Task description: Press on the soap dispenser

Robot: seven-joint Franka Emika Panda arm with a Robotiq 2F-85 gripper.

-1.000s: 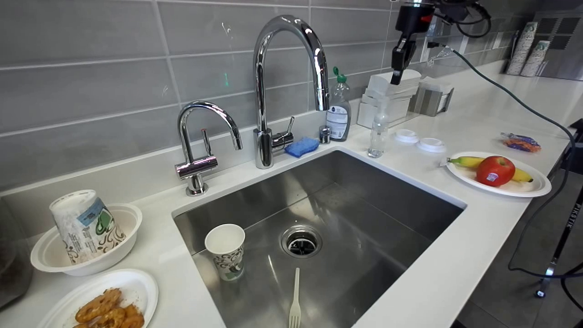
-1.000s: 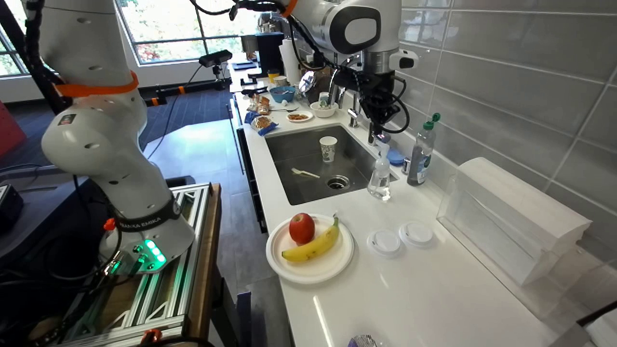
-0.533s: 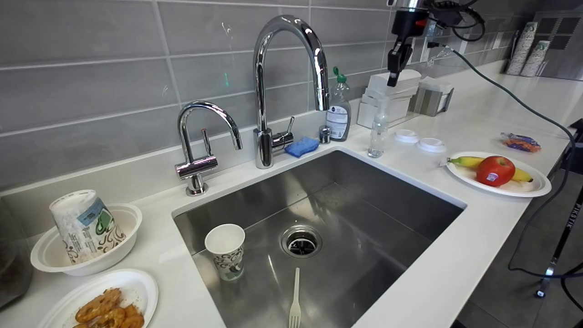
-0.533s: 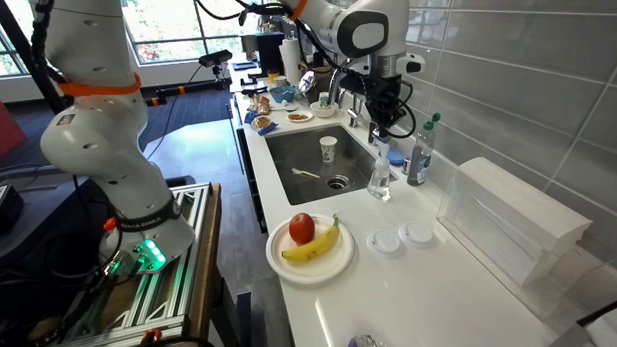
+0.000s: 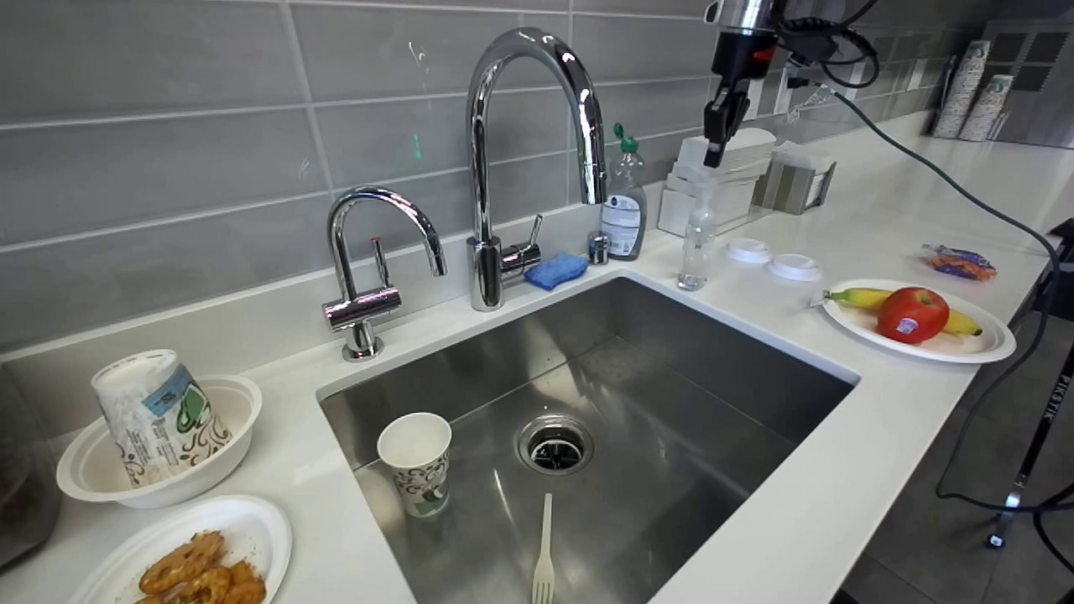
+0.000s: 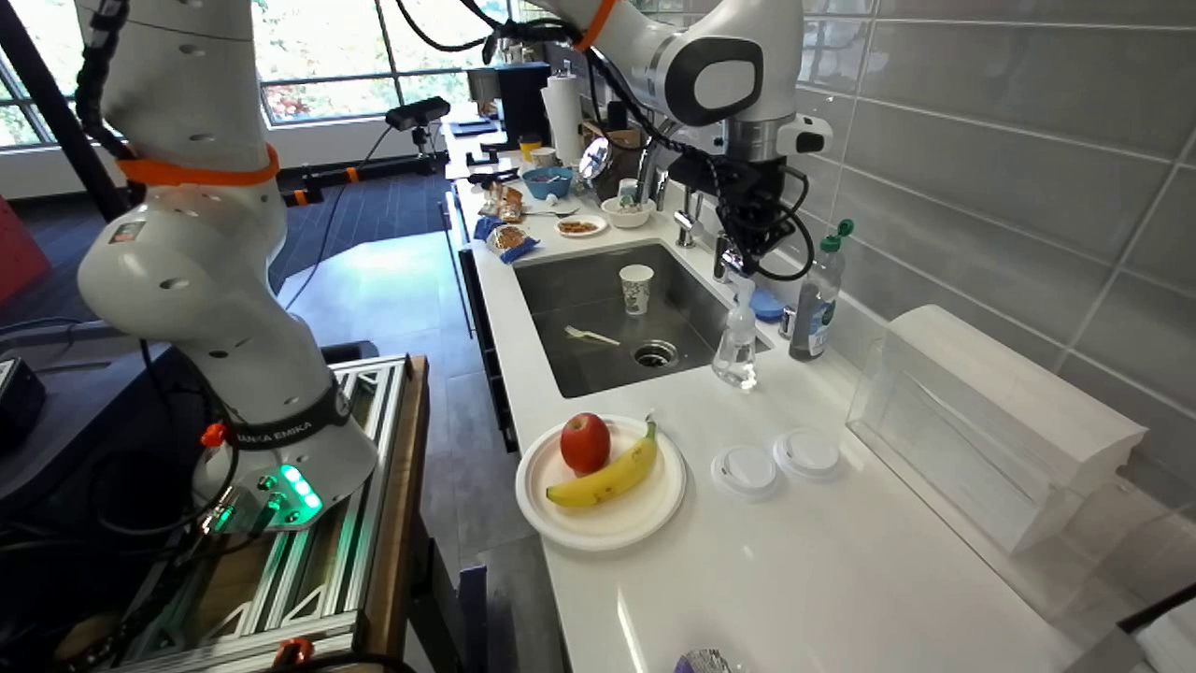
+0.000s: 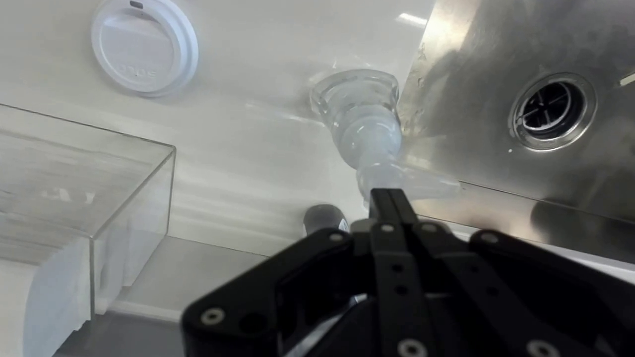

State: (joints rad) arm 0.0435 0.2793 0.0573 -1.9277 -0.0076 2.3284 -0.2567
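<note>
- I am hovering my hand, pressed together, over the soap dispenser on the bench beside the sink.
- My base band is reading "EMIKA."
- A pole is bearing "PIKSTIK."
- A green-capped bottle is wearing an unreadable label.

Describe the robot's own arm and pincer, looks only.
The arm is white and rounded, with orange bands and black cables. Its base has a dark collar with pale lettering ending in EMIKA, plus glowing green lights. The pincer is black, with slim, linked fingers and pale round screw heads.
</note>
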